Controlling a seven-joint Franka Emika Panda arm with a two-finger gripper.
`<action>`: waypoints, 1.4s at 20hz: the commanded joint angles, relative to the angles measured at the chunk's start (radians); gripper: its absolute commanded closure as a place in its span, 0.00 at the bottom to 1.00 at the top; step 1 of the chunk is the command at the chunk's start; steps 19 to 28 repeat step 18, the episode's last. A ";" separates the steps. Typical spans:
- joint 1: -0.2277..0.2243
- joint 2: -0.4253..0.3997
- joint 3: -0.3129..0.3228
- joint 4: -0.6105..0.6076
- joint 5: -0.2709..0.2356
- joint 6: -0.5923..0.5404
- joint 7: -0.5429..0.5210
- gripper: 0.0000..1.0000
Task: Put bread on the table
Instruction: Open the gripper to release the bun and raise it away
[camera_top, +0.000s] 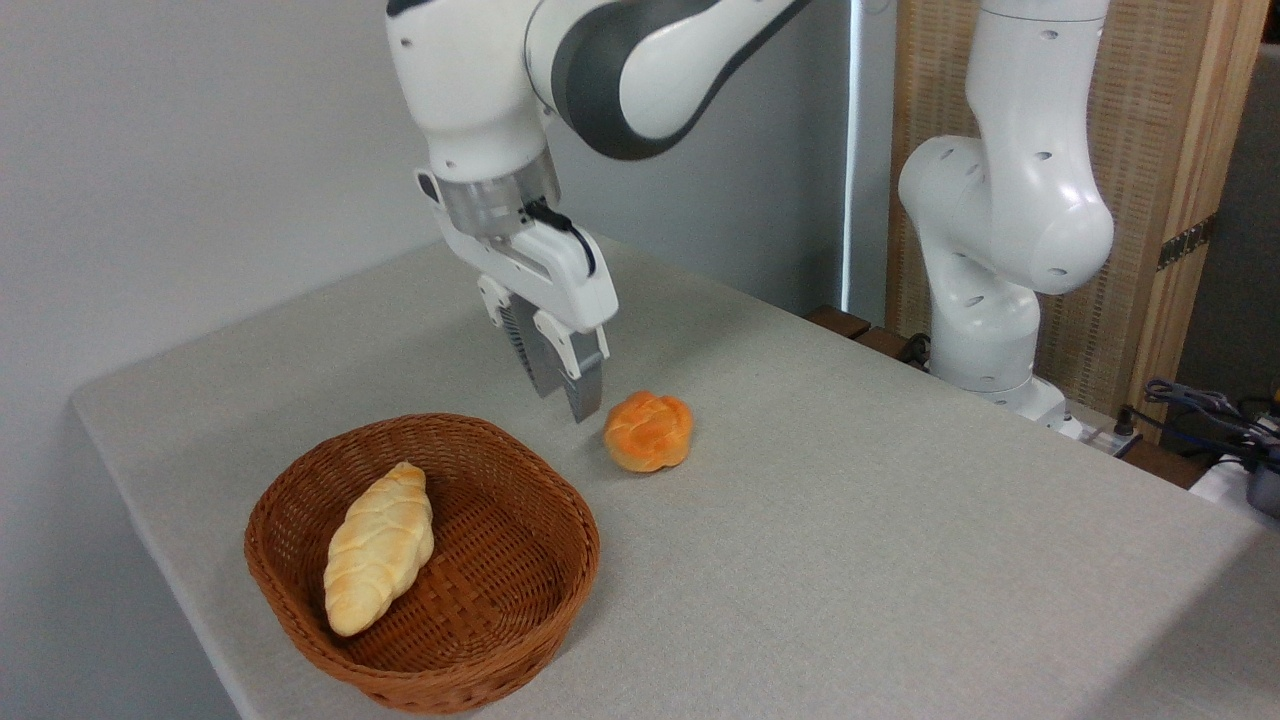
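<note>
The bread (649, 430), a small round orange-golden bun with a crackled top, is resting directly on the table (900, 560), just to the right of the wicker basket (500, 640) and outside its rim. Nothing is touching the bun.

The gripper (566, 396) is hanging above the table surface, just to the left of the bread and beyond the far rim of the basket. It is pointing downward with a slight tilt. Its two fingers are standing partly apart with nothing between them, so the claw is partly open and is holding no object. The fingertips are standing apart from the bun, and a narrow strip of table is showing between them.

The basket is sitting near the front left corner of the table. A pale-yellow braided loaf (380, 548) is lying inside it, toward its left side, with its long axis running from the near rim to the far rim.

The robot arm (1005, 220) is rising from its base at the far right edge of the table and is reaching across the top of the view to the gripper. Cables (1210, 410) are lying at the right edge, off the table.
</note>
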 joint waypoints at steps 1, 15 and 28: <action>0.006 -0.006 0.012 0.064 -0.003 0.011 0.014 0.00; 0.017 0.015 0.099 0.167 0.031 0.114 0.014 0.00; 0.017 0.015 0.105 0.168 0.051 0.114 0.014 0.00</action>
